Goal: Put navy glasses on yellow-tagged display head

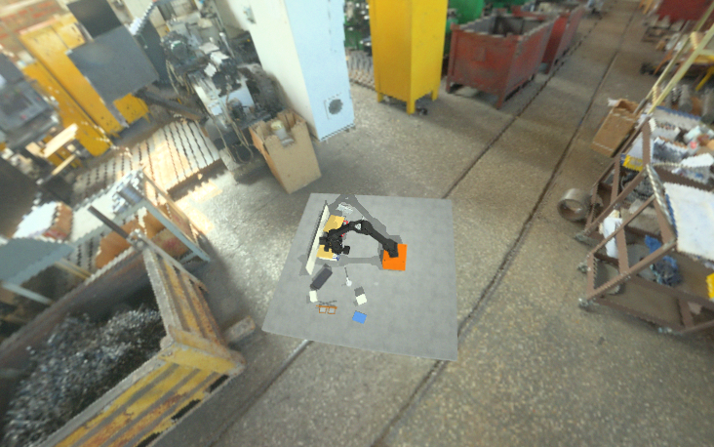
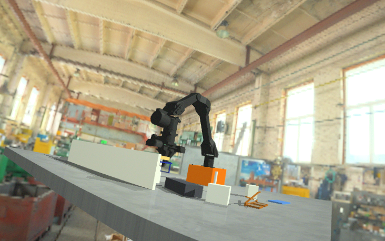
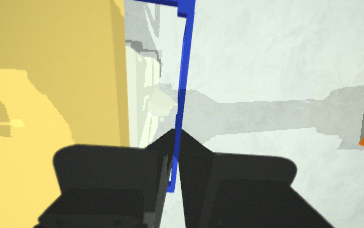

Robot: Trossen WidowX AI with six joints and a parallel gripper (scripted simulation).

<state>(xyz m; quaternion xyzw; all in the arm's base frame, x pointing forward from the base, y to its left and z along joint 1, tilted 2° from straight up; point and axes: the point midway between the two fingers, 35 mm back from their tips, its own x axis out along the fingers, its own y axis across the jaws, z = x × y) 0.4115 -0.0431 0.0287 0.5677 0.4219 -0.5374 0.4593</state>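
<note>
My gripper is shut on the navy glasses. Their front frame runs up and down in the wrist view, beside the head's edge and apart from it in that image. One display head with a flat tan top stands close to the glasses; in the wrist view it fills the left side. The other head stands farther back along the panel. I cannot make out the yellow tag, nor which head bears it. The temples, nose and ears are mostly hidden, so contact cannot be told.
A long white panel stands behind the heads. A dark box, white blocks, orange glasses and a flat blue square lie to one side. The arm's orange base is opposite.
</note>
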